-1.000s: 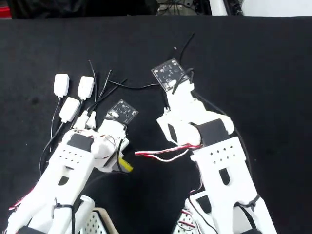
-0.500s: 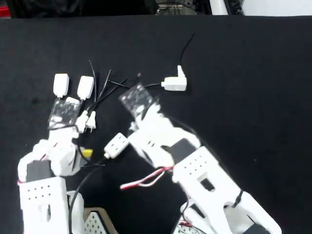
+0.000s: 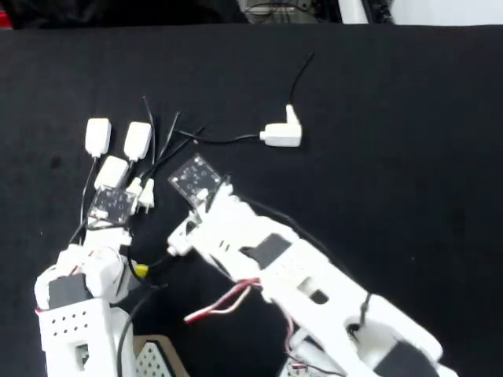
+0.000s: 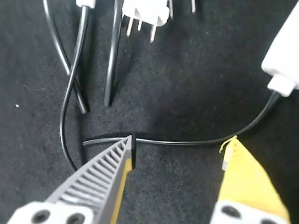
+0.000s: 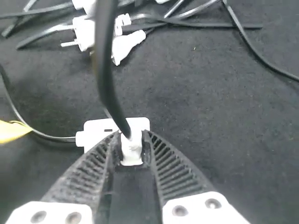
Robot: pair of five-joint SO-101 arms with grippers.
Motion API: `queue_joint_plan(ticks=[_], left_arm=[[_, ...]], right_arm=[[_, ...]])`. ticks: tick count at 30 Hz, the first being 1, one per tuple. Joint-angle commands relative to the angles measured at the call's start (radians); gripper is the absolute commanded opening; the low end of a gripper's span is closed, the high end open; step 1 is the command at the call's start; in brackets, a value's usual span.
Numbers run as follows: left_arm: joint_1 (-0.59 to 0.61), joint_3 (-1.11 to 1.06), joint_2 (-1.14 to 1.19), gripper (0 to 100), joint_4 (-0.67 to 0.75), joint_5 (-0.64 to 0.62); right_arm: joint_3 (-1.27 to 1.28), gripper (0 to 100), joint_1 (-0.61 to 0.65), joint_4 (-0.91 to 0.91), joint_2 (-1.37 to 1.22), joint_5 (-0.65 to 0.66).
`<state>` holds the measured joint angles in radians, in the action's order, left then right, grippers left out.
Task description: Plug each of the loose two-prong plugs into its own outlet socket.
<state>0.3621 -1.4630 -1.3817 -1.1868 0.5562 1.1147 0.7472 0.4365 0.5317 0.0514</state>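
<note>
My right gripper (image 5: 131, 137) is shut on a small white plug (image 5: 128, 150) whose black cable rises toward the camera. The plug stands on a white socket block (image 5: 100, 129) lying on the black table. In the high view this arm reaches left of centre, with the socket block (image 3: 178, 237) at its tip. My left gripper (image 4: 181, 140) is open just above the table, and a thin black cable (image 4: 187, 141) runs between its grey and yellow fingers (image 4: 240, 163). Loose two-prong plugs (image 4: 142, 13) lie just beyond it.
Three white socket blocks (image 3: 98, 135) (image 3: 137, 140) (image 3: 112, 173) sit at the left. Loose plugs (image 3: 143, 192) and tangled black cables (image 3: 169, 141) lie beside them. Another white block (image 3: 281, 135) with a cable rests behind the middle. The right and far side of the table are bare.
The right arm has swung from the back centre to the left and come down over the socket block, uncovering the white block behind. The left arm has drawn back toward the left.
</note>
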Motion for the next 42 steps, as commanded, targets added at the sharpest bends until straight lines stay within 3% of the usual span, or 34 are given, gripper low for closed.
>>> queue_joint_plan(ticks=[1,10,17,34,42], left_arm=[[0.010,-0.016,-0.020,30,-0.003,0.025],[0.010,-0.054,-0.112,30,-0.012,0.048],[0.004,-0.067,-0.183,30,-0.069,0.048],[0.008,-0.105,-0.336,30,-0.130,0.048],[0.008,-0.105,-0.336,30,-0.130,0.048]], right_arm=[[-0.008,1.2,0.009,-0.055,-0.044,0.000],[-0.004,1.2,0.003,-0.061,-0.039,0.005],[0.053,1.2,-0.017,-0.173,-0.041,0.037],[0.059,1.2,-0.040,-0.176,-0.042,0.038],[-0.030,1.2,-0.040,-0.175,-0.240,0.040]])
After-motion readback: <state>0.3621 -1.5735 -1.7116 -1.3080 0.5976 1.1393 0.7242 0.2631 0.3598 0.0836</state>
